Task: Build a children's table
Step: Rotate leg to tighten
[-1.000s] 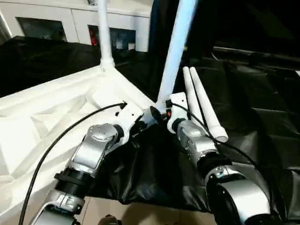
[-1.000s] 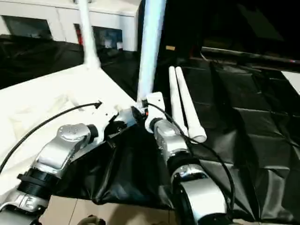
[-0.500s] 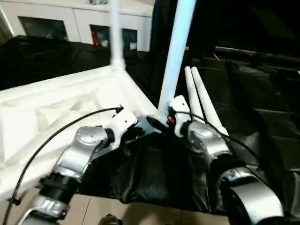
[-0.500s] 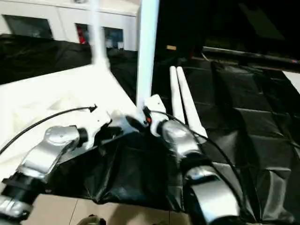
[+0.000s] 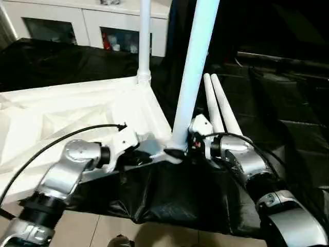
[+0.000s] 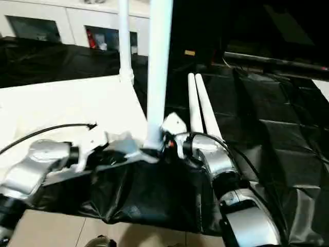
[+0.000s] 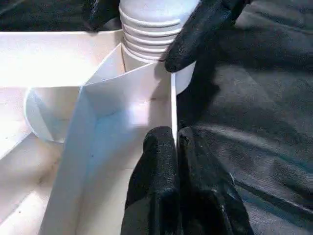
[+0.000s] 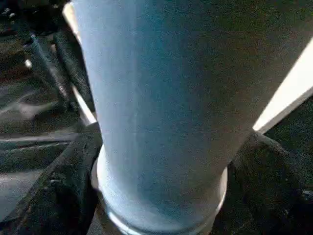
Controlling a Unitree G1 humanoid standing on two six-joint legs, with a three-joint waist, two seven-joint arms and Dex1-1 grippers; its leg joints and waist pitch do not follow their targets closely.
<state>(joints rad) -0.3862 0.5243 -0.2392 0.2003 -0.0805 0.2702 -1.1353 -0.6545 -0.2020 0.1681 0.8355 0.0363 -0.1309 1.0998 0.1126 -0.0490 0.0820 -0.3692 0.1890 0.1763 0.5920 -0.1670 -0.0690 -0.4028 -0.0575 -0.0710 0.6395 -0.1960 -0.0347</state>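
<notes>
The white table top (image 5: 77, 116) lies upside down at the left on a black sheet (image 5: 288, 118), its ribbed underside facing up and its near right corner lying over the sheet, which extends on past it toward the robot. Behind it stands a white cabinet (image 5: 92, 23) with glass doors. At the far right corner of the top, a slim leg (image 5: 144, 46) stands upright in its socket. The left gripper (image 7: 168, 161) reaches in from the left along the near edge of the top; its two black fingers are pressed together, pinching the thin rim wall of the table top just short of the corner socket. In that near right corner a second, thicker-looking leg (image 5: 194, 67) stands upright, its ribbed base seated in the round socket (image 7: 146, 54). The right gripper (image 8: 161, 196) comes in from the right at the foot of this leg, its fingers (image 7: 200, 29) spread wide to either side of the base; one black fingertip lies against the ribbed collar, though whether the jaws clamp the leg firmly cannot be told. Just right of the upright leg, two more legs (image 5: 221, 113) lie side by side on the black sheet, touching each other, their rounded ends pointing away from the robot.
</notes>
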